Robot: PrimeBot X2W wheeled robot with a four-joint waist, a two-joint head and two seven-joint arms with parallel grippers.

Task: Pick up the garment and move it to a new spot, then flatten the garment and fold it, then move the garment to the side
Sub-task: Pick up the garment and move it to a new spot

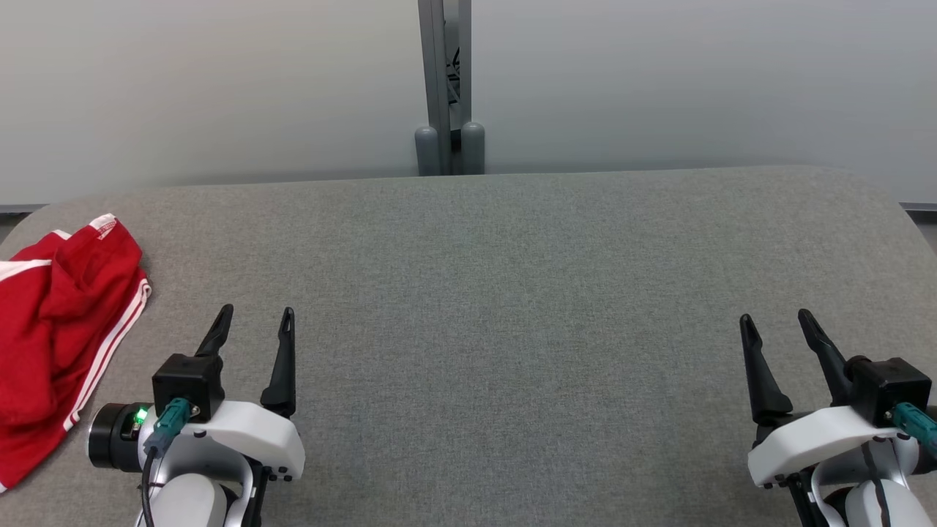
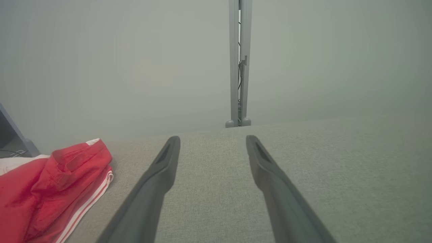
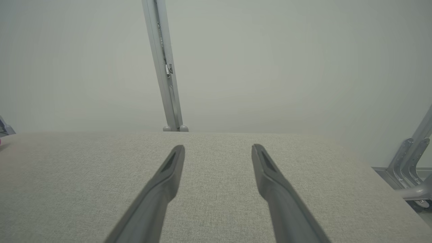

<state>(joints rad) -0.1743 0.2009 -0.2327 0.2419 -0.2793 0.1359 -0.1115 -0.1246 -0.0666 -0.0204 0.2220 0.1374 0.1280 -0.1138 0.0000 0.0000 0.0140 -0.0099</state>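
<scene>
While the crumpled red garment [image 1: 62, 329], soft with white stripes, lies at your far left on the woven grey table [image 1: 498, 307], your left gripper [image 1: 255, 322] and right gripper [image 1: 776, 326] spread tapered dark fingers wide, holding nothing.

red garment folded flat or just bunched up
Bunched up, not folded flat: the red garment lies in a rumpled heap with creases and uneven edges at the left end of the table.
</scene>
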